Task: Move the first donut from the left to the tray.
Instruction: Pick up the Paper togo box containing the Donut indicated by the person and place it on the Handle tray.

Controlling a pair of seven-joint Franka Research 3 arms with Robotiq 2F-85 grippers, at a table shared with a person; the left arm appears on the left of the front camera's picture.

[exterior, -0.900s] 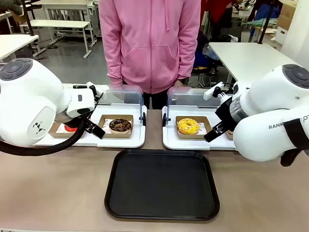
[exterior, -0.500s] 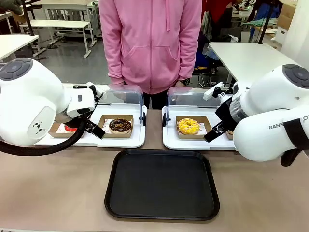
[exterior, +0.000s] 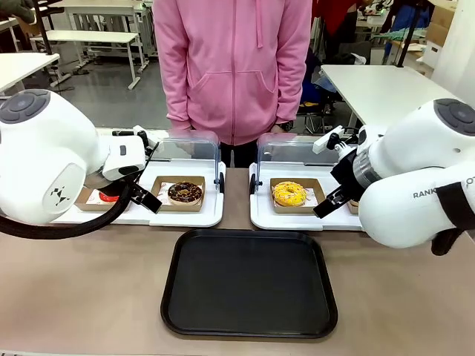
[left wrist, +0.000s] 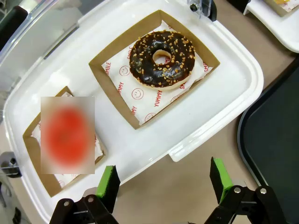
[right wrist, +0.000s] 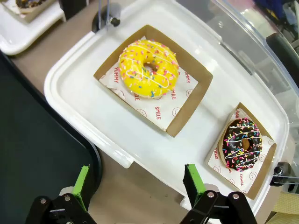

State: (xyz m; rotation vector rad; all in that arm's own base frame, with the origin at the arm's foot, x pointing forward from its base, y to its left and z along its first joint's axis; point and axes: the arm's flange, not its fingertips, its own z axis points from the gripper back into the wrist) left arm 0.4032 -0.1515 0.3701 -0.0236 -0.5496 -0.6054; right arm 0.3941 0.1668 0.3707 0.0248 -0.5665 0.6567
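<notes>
1. Front view: the first donut from the left (exterior: 109, 197) shows as a red sliver in its brown holder. It lies at the left end of the left white display tray (exterior: 200, 216), and the left arm hides most of it.
2. Left wrist view: the same donut (left wrist: 67, 135) appears whole but blurred, seated in its square cardboard holder (left wrist: 33, 135). The chocolate donut with nuts (left wrist: 161, 58) sits in a similar holder beside it, apart from it, on the same white tray.
3. The front view alone shows the person in a pink hoodie (exterior: 234, 67) standing at the far side, and both clear lids (exterior: 193, 144) raised.
4. Right wrist view: a yellow-glazed sprinkled donut (right wrist: 148, 69) and a chocolate sprinkled donut (right wrist: 243, 143), each in its own holder on the right white tray (right wrist: 93, 112).
5. Left gripper (left wrist: 164, 182): fingers wide apart, nothing between them. The gap spans bare table and the white tray's near rim.
6. The red donut lies beyond one green pad (left wrist: 108, 184) and to its outer side, outside the gap and not touching it.
7. Right gripper (right wrist: 137, 183): fingers wide apart, holding nothing.
8. The black tray (exterior: 249, 285) lies near the middle of the table, in front of both white trays, with nothing on it.
</notes>
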